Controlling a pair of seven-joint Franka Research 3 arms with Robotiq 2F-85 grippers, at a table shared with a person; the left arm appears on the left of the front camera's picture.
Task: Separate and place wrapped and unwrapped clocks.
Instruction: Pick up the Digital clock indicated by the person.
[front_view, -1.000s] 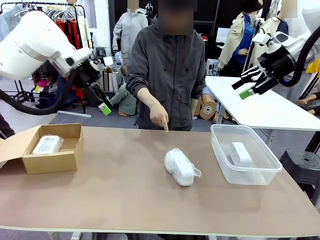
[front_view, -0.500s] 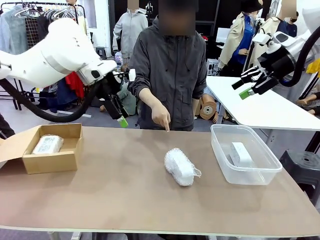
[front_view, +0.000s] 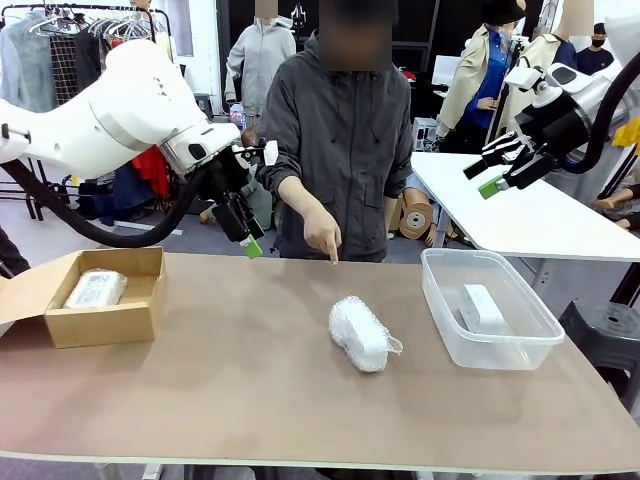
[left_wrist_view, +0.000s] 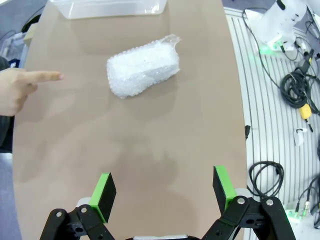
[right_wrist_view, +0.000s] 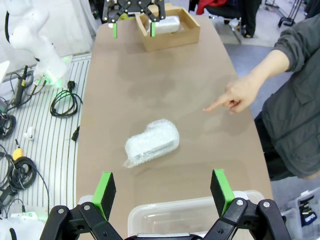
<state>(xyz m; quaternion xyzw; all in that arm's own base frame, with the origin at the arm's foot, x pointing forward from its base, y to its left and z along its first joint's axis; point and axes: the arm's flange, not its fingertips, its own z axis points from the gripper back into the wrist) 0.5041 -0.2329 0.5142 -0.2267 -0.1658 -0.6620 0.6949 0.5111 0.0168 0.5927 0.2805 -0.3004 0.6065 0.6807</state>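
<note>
A bubble-wrapped clock lies loose on the brown table's middle, also seen in the left wrist view and the right wrist view. Another wrapped clock rests in the cardboard box at the left. A bare white clock lies in the clear plastic bin at the right. My left gripper hangs open above the table's far edge, left of the loose bundle. My right gripper is open, high above the bin.
The person stands at the far side, one hand pointing a finger down at the table behind the loose bundle. A white table and a black stool are at the right. Cables lie on the slatted platform beside the table.
My left arm has swung right, from above the cardboard box toward the table's middle, and dropped a little. The right arm, the pointing hand and the clocks have stayed put.
</note>
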